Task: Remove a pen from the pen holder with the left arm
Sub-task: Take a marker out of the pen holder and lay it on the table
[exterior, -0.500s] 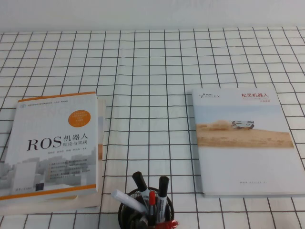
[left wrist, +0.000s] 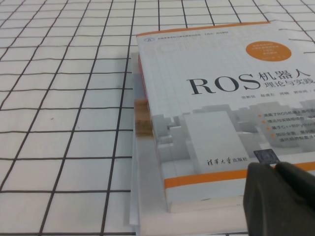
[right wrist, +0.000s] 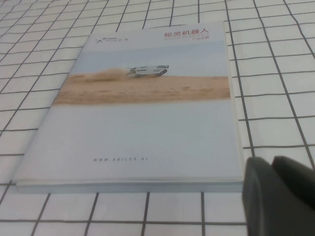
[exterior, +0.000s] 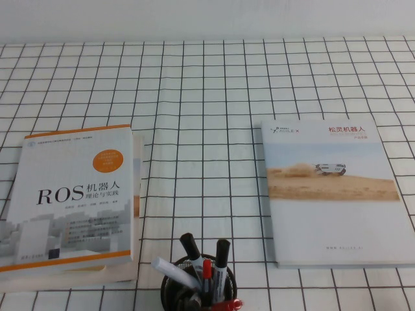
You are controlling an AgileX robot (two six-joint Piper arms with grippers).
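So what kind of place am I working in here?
Probably a robotics lab desk: a ROS textbook, an AgileX brochure and a pen holder on a checked cloth. Left gripper sits shut near the textbook, right gripper shut near the brochure.

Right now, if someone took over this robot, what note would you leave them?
Left gripper: shut, empty, in front of the white-and-orange ROS textbook.
Right gripper: shut, empty, by the pale AgileX booklet.
Black mesh pen holder: at the table's near edge between both books, with black, red and white pens standing inside.
Done: nothing yet.
Left: left arm reaches the holder, grips one pen, lifts it out.
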